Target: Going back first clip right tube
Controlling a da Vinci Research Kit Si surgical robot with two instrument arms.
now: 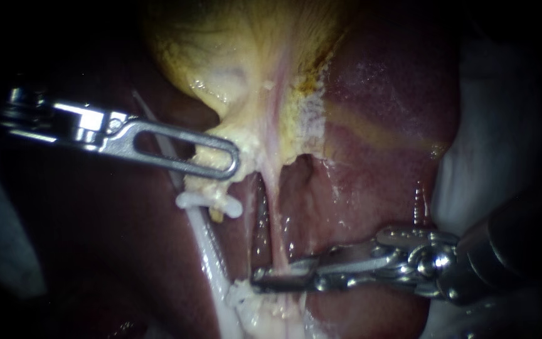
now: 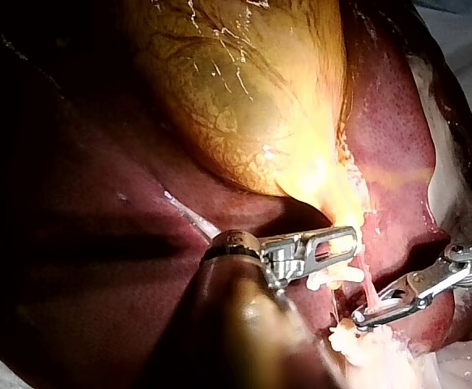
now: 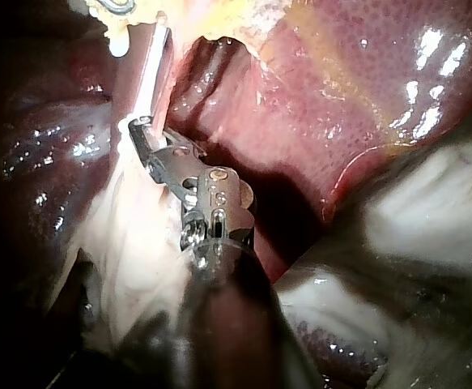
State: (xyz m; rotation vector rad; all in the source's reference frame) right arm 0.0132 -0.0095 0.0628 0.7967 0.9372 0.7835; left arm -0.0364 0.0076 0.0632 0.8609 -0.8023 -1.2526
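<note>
The left instrument (image 1: pixel 228 162) has its looped jaws closed on the pale neck of the gallbladder (image 1: pixel 233 56). The right instrument (image 1: pixel 272 276) reaches low across the liver (image 1: pixel 384 107). Its jaws stand slightly apart, and the pink right tube (image 1: pixel 274 232) runs between them. Just under the left instrument's tip, a white clip (image 1: pixel 211 203) crosses the yellowish stub of the gallbladder neck.

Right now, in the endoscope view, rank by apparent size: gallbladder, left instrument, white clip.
1. gallbladder, largest.
2. left instrument, though it may sit nearer the camera.
3. white clip, clearly smallest.
</note>
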